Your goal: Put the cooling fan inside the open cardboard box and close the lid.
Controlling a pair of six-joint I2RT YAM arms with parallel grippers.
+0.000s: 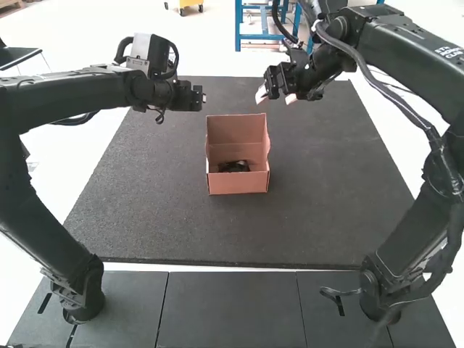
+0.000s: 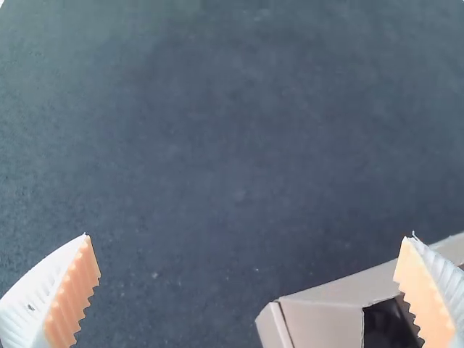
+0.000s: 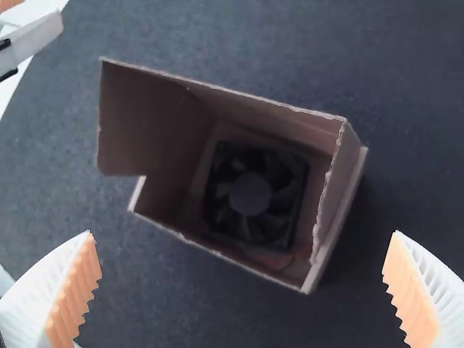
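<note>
An open cardboard box (image 1: 238,154) stands in the middle of the black mat, its lid (image 1: 237,128) upright at the far side. The black cooling fan (image 3: 251,196) lies flat on the box's floor (image 1: 233,166). My right gripper (image 1: 278,94) hangs open above and behind the box's far right corner, looking down into the box (image 3: 217,181). My left gripper (image 1: 200,97) is open in the air behind the box's far left corner; a corner of the box (image 2: 326,315) shows between its fingers (image 2: 69,290).
The black foam mat (image 1: 145,188) covers the table, with bare mat on all sides of the box. The left gripper's white finger (image 3: 25,36) shows at the edge of the right wrist view. Both arms' bases stand at the near corners.
</note>
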